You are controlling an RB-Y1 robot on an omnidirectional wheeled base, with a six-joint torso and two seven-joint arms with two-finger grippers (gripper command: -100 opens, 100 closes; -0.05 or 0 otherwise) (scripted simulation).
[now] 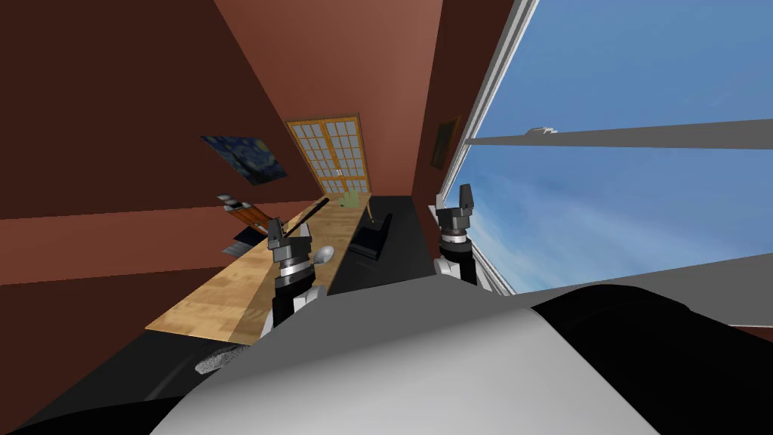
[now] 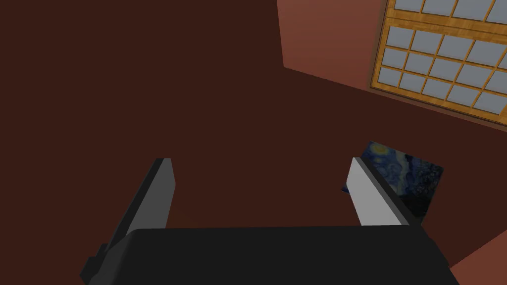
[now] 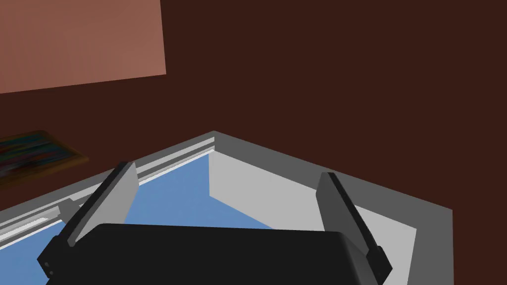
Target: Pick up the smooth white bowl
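A small, smooth, pale bowl (image 1: 324,254) sits on a long wooden counter (image 1: 226,294), near its edge with a black strip. My left gripper (image 1: 276,229) is raised just to the left of the bowl and above it, pointing up. In the left wrist view that gripper (image 2: 257,190) is open with nothing between its fingers. My right gripper (image 1: 463,198) is held up by the window, well right of the bowl. It is open and empty in the right wrist view (image 3: 225,198).
A black surface (image 1: 392,257) with a dark boxy object (image 1: 374,236) runs beside the counter on the right. A green thing (image 1: 349,198) stands at the counter's far end. A thin dark rod (image 1: 306,215) lies along the counter. A large window (image 1: 604,151) lines the right side.
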